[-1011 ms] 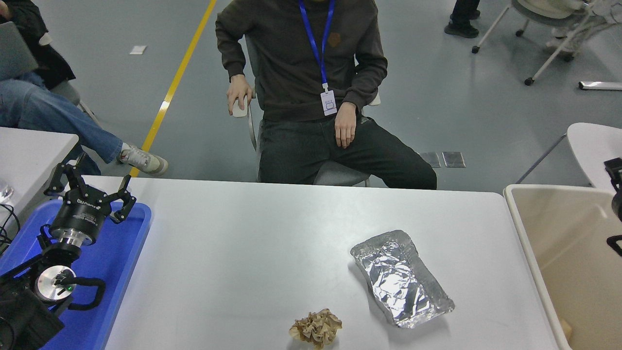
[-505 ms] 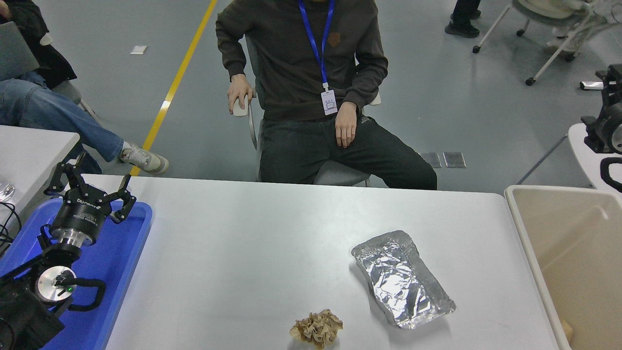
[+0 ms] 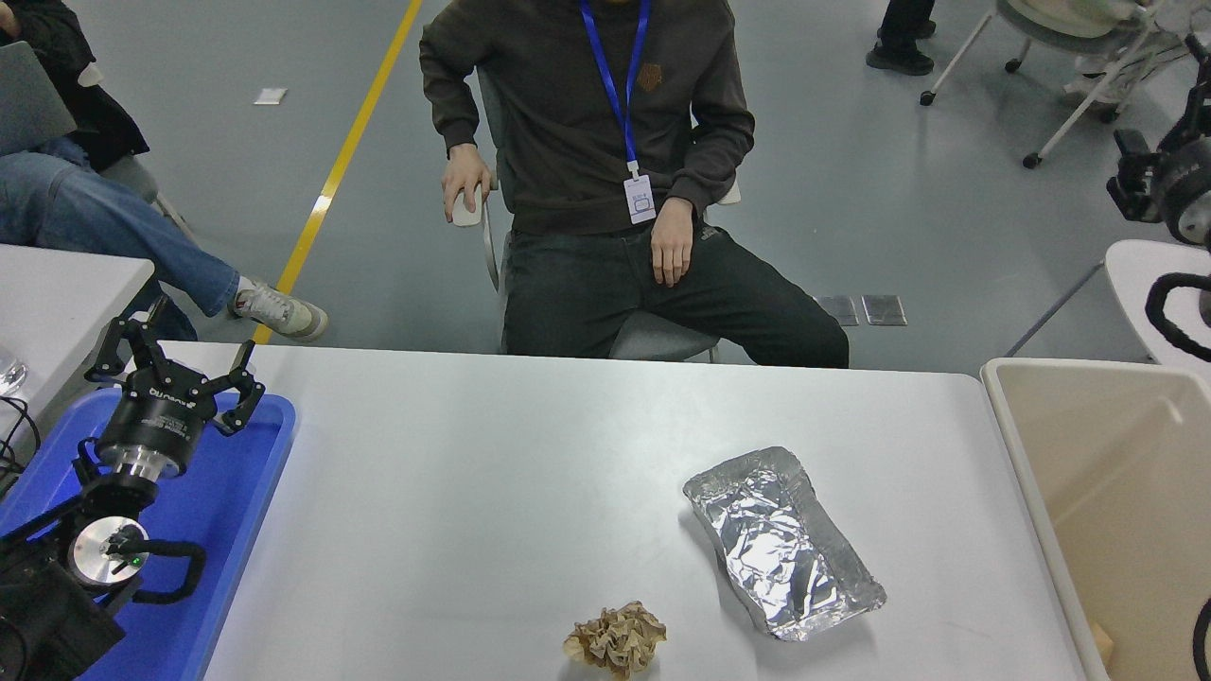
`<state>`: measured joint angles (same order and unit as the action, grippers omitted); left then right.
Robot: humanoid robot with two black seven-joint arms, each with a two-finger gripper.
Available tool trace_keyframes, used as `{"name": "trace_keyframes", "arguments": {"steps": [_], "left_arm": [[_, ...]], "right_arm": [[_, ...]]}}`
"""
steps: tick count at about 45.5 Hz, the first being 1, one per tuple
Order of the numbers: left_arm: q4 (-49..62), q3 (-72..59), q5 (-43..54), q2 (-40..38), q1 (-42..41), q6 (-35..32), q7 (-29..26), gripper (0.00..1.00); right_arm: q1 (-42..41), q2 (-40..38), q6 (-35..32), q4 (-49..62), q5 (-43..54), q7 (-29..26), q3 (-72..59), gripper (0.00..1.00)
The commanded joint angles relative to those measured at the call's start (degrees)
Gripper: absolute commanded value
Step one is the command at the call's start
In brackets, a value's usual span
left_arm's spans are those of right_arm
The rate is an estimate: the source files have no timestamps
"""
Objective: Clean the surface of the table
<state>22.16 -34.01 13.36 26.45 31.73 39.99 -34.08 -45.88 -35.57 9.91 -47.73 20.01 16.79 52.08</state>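
Observation:
The table surface (image 3: 492,473) is a wide white tabletop. On it lie a flattened silver foil tray (image 3: 781,541) at the right of middle and a crumpled brown paper ball (image 3: 617,639) at the front edge. My left gripper (image 3: 180,352) is parked open and empty over the blue tray (image 3: 236,492) at the lower left. My right gripper (image 3: 1162,180) is high at the right edge, well above and behind the table, mostly cut off by the picture's edge.
A beige bin (image 3: 1041,492) stands against the table's right end, with a small scrap at its bottom. A person (image 3: 605,142) sits at the far side, hands off the table. A smaller white table (image 3: 1140,284) is at far right, another (image 3: 57,284) at left.
My right arm has risen along the right edge, from over the bin's far rim to well above it. The left arm, the foil and the paper ball have not moved.

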Motion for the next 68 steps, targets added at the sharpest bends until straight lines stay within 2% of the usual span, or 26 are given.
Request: {"name": "trace_keyframes", "arguments": {"steps": [1,10,21,32,68], "left_arm": [[0.0,0.0,0.0,0.0,0.0,0.0,0.1,1.00],[0.0,0.0,0.0,0.0,0.0,0.0,0.0,1.00],[0.0,0.0,0.0,0.0,0.0,0.0,0.0,1.00],[0.1,0.0,0.0,0.0,0.0,0.0,0.0,1.00],[0.0,0.0,0.0,0.0,0.0,0.0,0.0,1.00]], "right_arm": [[8.3,4.5,-0.5,-1.0,-0.1,7.3,4.2,0.98],[13.2,7.9,-3.1,-1.0,-0.1,10.4,5.5,0.98],[17.7,9.8,-5.1,-0.8,-5.3,10.5,5.9,0.98],[20.7,9.9,-6.7,-0.7,-5.8,10.6,5.9,0.98],[20.7,10.3,-6.8,0.0,-5.7,11.2,5.8,0.99]]}}
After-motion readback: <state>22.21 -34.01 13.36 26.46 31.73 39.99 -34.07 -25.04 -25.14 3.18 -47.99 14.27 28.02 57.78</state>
